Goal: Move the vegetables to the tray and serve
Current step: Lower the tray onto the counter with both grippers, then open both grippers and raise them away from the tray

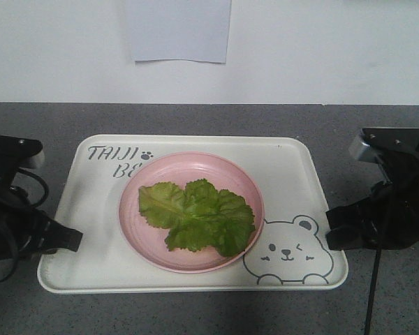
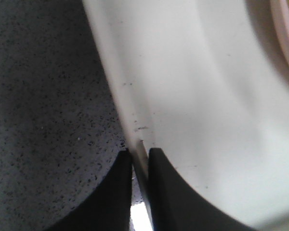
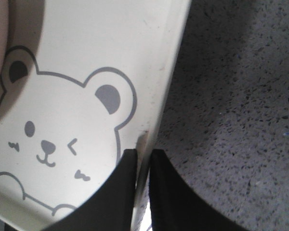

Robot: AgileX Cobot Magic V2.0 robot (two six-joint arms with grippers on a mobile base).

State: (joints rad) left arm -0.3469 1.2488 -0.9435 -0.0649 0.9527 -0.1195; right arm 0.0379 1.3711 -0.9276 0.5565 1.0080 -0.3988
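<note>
The cream-white tray (image 1: 98,230) with bear drawing is held up above the grey speckled counter. On it stands a round pink plate (image 1: 136,209) holding the green lettuce vegetables (image 1: 199,216). My left gripper (image 1: 77,239) is shut on the tray's left rim (image 2: 135,125), one finger inside the rim, one outside. At the opposite side my right gripper (image 1: 329,227) is shut on the tray's right rim (image 3: 159,96) beside the bear's ear. A sliver of the pink plate (image 2: 284,33) shows in the left wrist view.
Grey speckled counter (image 1: 377,118) surrounds the tray. A white wall with a taped paper sheet (image 1: 179,31) rises behind it. The counter runs on below the tray.
</note>
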